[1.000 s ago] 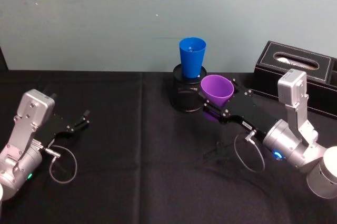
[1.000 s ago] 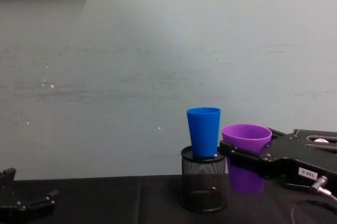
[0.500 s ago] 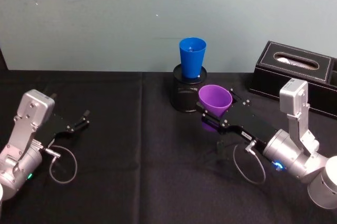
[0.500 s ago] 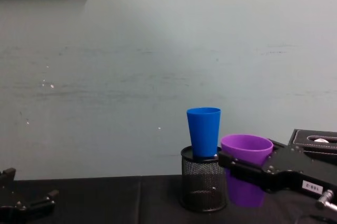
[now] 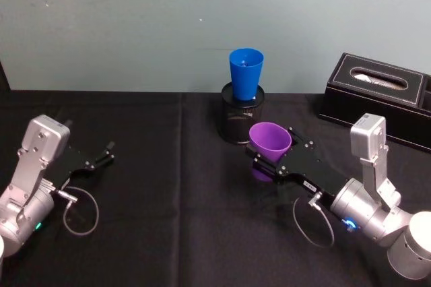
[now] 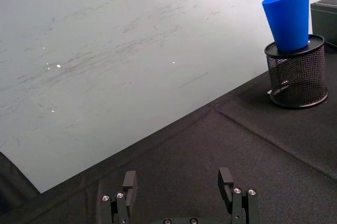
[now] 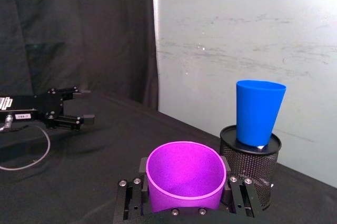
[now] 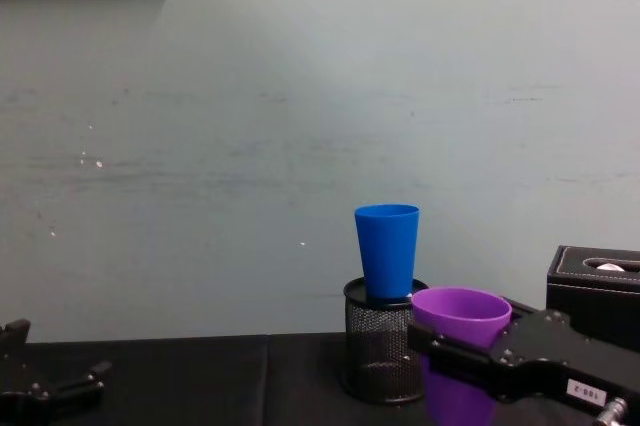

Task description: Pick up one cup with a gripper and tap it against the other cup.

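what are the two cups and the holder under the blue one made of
Purple cup, held in the right pincer: smooth plastic by its thin rim and even colour. Blue cup: likely the same plastic, smooth. Holder: black wire mesh, probably metal; light shows through its grid. Left pincer sits open.

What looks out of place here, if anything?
The blue cup sits perched on the flat, closed top of the black mesh pen holder, not on the table. Purple cup upright in right end effector; left end effector parked at left.
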Controlling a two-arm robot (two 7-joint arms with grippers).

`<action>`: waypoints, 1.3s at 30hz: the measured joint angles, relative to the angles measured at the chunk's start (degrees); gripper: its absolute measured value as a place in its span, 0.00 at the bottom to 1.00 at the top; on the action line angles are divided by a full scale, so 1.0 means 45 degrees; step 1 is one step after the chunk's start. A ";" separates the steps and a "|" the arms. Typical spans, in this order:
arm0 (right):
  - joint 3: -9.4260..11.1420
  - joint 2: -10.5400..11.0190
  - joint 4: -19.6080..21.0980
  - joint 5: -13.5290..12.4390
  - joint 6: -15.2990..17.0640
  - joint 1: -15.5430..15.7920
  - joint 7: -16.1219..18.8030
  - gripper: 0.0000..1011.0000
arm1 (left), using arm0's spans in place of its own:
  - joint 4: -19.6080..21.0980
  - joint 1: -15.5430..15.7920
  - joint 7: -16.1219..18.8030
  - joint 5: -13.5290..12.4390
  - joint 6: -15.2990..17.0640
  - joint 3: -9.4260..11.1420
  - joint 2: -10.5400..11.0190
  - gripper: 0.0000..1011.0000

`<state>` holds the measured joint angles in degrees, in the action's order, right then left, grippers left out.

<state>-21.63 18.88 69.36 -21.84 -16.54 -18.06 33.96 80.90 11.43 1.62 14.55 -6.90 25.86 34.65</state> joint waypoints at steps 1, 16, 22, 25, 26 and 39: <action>-0.0008 -0.0013 -0.0029 -0.0004 -0.0011 0.0000 0.0001 0.74 | 0.0000 0.0000 0.0000 0.0000 0.0000 0.0000 0.0001 1.00; -0.0030 -0.0136 -0.0488 0.0021 -0.0324 0.0067 -0.0003 0.74 | 0.0000 0.0000 0.0000 0.0000 -0.0001 0.0001 0.0000 1.00; -0.0043 -0.0132 -0.0515 0.0211 -0.0393 0.0158 -0.0104 0.74 | 0.0000 0.0000 0.0000 0.0000 0.0000 0.0000 0.0000 1.00; -0.0058 -0.0128 -0.0545 0.0282 -0.0393 0.0206 -0.0126 0.74 | 0.0000 0.0000 0.0000 0.0000 0.0000 0.0001 0.0000 1.00; -0.0059 -0.0128 -0.0560 0.0294 -0.0393 0.0219 -0.0126 0.74 | 0.0000 0.0000 0.0000 0.0000 0.0000 0.0000 0.0000 1.00; 0.0046 -0.0258 -0.1064 0.0250 -0.0584 0.0188 -0.0051 0.74 | 0.0000 0.0000 0.0000 -0.0001 0.0000 0.0001 0.0000 1.00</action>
<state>-21.42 17.72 64.58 -20.72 -19.17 -17.21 33.73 80.90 11.43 1.62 14.55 -6.91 25.86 34.65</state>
